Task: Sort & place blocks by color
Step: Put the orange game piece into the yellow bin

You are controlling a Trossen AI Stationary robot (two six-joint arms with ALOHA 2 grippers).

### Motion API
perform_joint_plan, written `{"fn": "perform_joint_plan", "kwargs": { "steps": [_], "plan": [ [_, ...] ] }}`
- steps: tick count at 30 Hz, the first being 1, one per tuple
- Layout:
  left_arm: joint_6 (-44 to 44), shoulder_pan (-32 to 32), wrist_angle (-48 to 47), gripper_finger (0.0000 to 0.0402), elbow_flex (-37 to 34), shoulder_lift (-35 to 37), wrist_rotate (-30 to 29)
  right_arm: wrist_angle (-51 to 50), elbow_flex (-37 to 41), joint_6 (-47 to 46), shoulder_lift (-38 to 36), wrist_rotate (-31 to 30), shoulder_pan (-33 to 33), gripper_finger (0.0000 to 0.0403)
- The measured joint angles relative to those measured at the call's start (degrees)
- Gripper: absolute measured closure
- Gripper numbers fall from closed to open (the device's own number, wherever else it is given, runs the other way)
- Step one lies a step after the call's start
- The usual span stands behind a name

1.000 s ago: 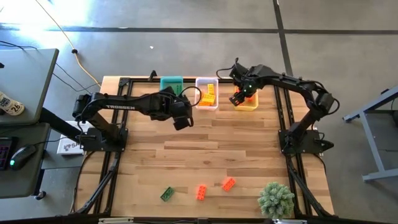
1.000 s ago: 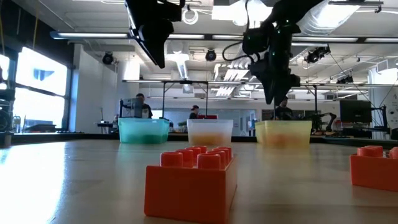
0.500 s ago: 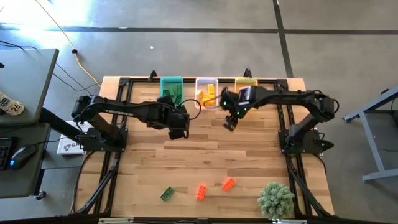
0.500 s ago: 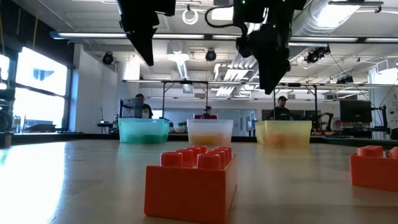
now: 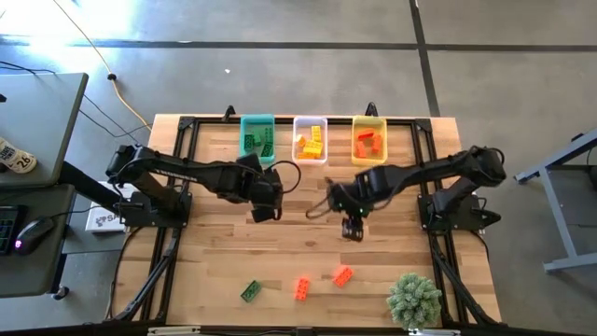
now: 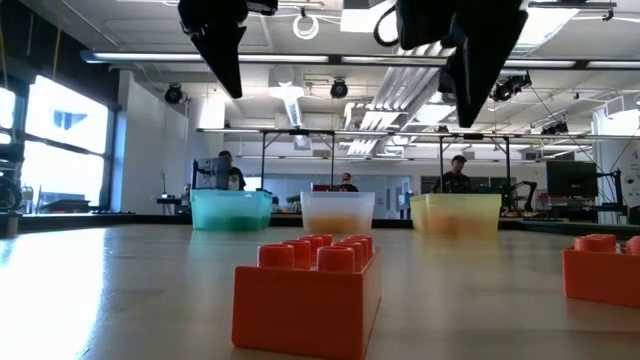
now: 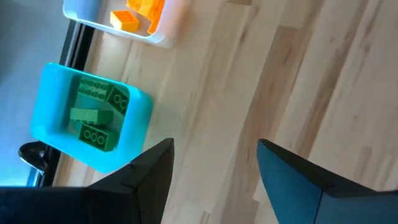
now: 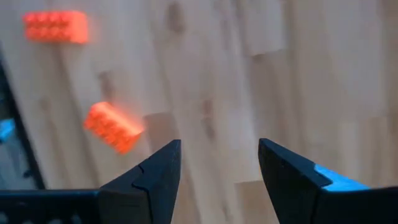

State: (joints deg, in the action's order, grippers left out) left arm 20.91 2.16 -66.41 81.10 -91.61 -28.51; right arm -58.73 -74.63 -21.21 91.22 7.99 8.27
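Note:
Three loose blocks lie flat near the table's near edge: a green block [image 5: 250,291] and two orange-red blocks [image 5: 302,288] [image 5: 343,275], which the right wrist view shows as well [image 8: 56,27] [image 8: 114,126]. More blocks sit sorted in the teal bin [image 5: 257,137], the clear bin [image 5: 311,140] and the yellow bin [image 5: 368,140]. My left gripper [image 5: 264,210] hovers open over the bare table, nearer than the teal bin [image 7: 93,118]. My right gripper [image 5: 353,229] hovers open over mid-table, farther back than the orange-red blocks. Neither gripper holds anything.
A fuzzy green plant [image 5: 413,299] stands at the near right corner, close to the right orange-red block. The three bins line the far edge. Bare wood lies between the bins and the loose blocks. People stand in the room beyond the table [image 6: 222,168].
My right gripper has travelled from above the yellow bin toward the table's near edge and a little left, ending over mid-table behind the orange-red blocks. My left gripper has drifted a short way toward the near edge. The blocks on the table have stayed put.

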Motion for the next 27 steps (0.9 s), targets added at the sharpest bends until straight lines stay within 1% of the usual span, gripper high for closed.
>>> {"fn": "perform_joint_plan", "kwargs": {
  "steps": [3, 5, 8, 11, 13, 16, 21, 23, 27],
  "plan": [
    [0.00, 0.96, 0.00, 0.0186, -0.02, 0.00, 0.00, 0.62, 0.00, -0.32, 0.00, 2.11, 3.48, 0.0201],
    [0.00, 1.45, 0.00, 0.0186, -0.01, 0.00, -0.01, 1.79, 0.00, 0.68, 0.00, 1.88, 5.86, 0.0201],
    [0.17, 2.03, 0.00, 0.0186, -0.02, 0.00, 0.00, 4.55, 0.00, 3.62, 0.00, -1.54, 9.46, 0.0201],
    [1.99, 2.47, 0.02, 0.0186, -0.02, 0.00, 0.41, 7.43, 0.00, 6.01, 0.00, -3.58, 12.28, 0.0201],
    [4.58, 2.46, 0.04, 0.0186, 0.00, 0.00, 2.44, 8.54, 0.00, 6.07, 0.00, -4.53, 13.69, 0.0201],
    [9.03, 2.44, 0.02, 0.0186, -0.02, 0.00, 7.52, 9.51, 0.07, 6.97, 0.00, -5.23, 15.84, 0.0201],
    [17.92, 2.46, 0.02, 0.0186, 0.00, 0.00, 16.14, 12.12, 2.04, 12.79, -0.04, -5.03, 19.47, 0.0201],
    [20.39, 2.50, 0.02, 0.0186, -0.01, 0.00, 17.98, 13.39, 2.94, 16.03, -0.04, -5.07, 20.76, 0.0201],
    [22.10, 3.08, 0.02, 0.0186, 0.00, 0.00, 18.29, 17.34, 5.07, 21.39, -0.04, -6.59, 22.45, 0.0201]
  ]
}}
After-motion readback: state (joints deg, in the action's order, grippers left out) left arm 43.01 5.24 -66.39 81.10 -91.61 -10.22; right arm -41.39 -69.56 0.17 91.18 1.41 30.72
